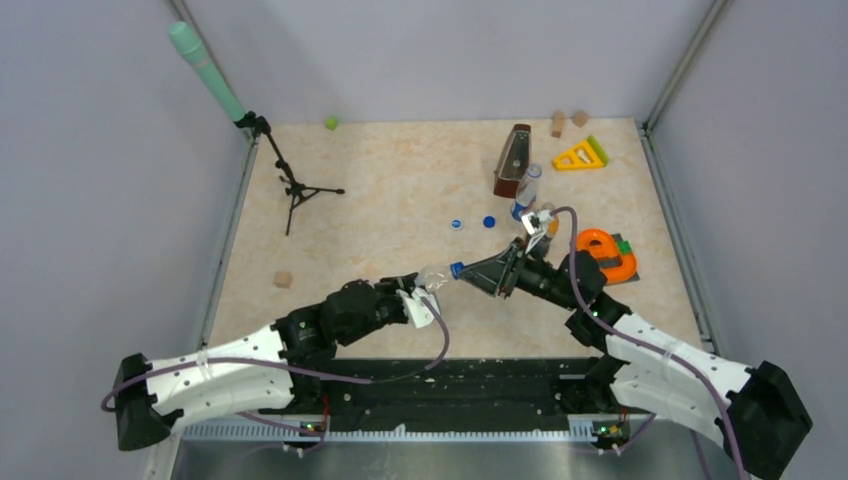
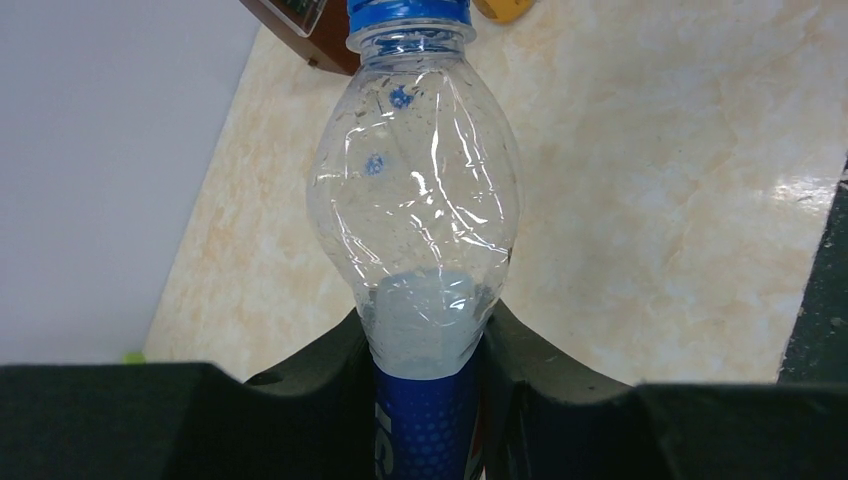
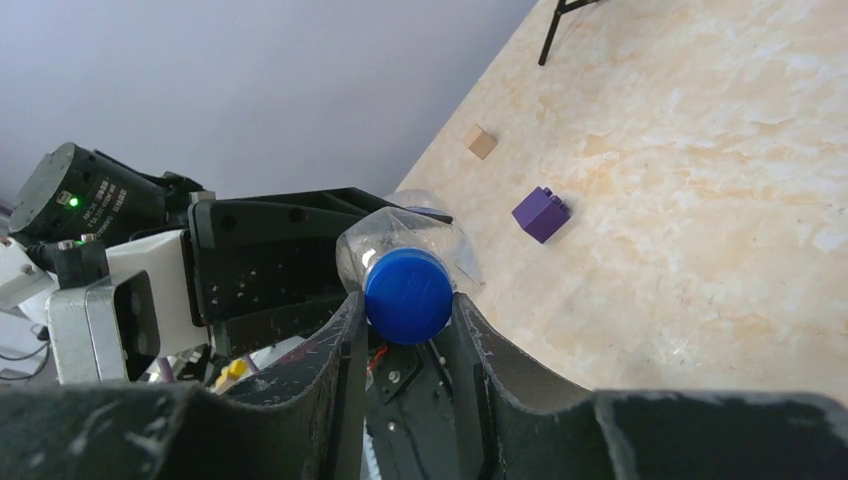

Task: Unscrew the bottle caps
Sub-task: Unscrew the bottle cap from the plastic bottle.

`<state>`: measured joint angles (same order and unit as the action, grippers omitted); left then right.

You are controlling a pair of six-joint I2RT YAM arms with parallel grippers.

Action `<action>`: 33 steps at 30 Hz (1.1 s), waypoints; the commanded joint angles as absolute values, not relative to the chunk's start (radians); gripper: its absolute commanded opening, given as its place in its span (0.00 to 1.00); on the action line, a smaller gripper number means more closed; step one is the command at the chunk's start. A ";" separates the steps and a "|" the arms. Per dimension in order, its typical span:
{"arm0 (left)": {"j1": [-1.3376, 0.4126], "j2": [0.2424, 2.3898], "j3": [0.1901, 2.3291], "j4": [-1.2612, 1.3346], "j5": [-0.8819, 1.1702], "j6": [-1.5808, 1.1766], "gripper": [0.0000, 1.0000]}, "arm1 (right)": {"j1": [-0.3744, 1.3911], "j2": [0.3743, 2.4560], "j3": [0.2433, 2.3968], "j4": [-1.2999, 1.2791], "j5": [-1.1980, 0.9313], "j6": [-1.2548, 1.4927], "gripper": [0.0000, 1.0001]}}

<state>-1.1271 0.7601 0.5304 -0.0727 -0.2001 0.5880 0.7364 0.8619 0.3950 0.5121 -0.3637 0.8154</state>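
No word can be read in full

The blue label (image 2: 425,425) of the bottle (image 2: 415,190) has white letters, but the lower edge of the left wrist view cuts them off, so no name comes out. The black motor housing (image 3: 85,195) in the right wrist view carries small white print, too small to read.

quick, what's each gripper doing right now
left gripper: closed on the clear bottle
right gripper: closed on the bottle's blue cap

Robotics lab test cell: grey panel walls (image 1: 90,180), metal frame post (image 1: 683,62), tripod stand (image 1: 293,188), marble-look table (image 1: 400,190).
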 commanded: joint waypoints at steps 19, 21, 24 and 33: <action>-0.911 0.835 0.720 -0.269 0.478 0.360 0.00 | 0.734 0.761 0.398 0.502 -0.580 0.558 0.00; -0.882 0.843 0.737 -0.278 0.565 0.353 0.00 | 0.734 0.743 0.397 0.484 -0.591 0.539 0.00; -0.871 0.874 0.771 -0.306 0.631 0.353 0.00 | 0.735 0.727 0.397 0.464 -0.610 0.520 0.00; -0.871 0.942 0.828 -0.358 0.608 0.340 0.00 | 0.735 0.692 0.414 0.388 -0.556 0.512 0.00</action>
